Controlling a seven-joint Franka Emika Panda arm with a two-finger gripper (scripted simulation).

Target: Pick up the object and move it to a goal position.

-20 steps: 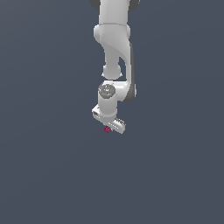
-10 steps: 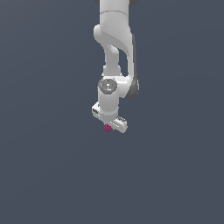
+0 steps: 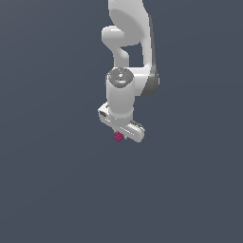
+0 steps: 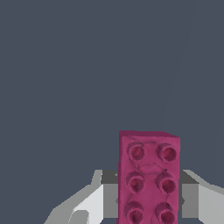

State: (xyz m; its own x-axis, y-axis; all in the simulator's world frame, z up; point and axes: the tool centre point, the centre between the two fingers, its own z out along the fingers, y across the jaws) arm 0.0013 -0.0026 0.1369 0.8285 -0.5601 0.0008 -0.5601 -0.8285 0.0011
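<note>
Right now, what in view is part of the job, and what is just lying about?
Part of the job:
- magenta brick, studs showing, held between the fingers
- gripper, shut on the brick

Lying about:
- nothing else shows in either view; only the plain grey surface

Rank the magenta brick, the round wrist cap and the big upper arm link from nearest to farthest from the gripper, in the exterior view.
1. magenta brick: held between the fingers of the gripper.
2. round wrist cap: directly above the gripper.
3. upper arm link: at the picture's top edge, farthest.
</note>
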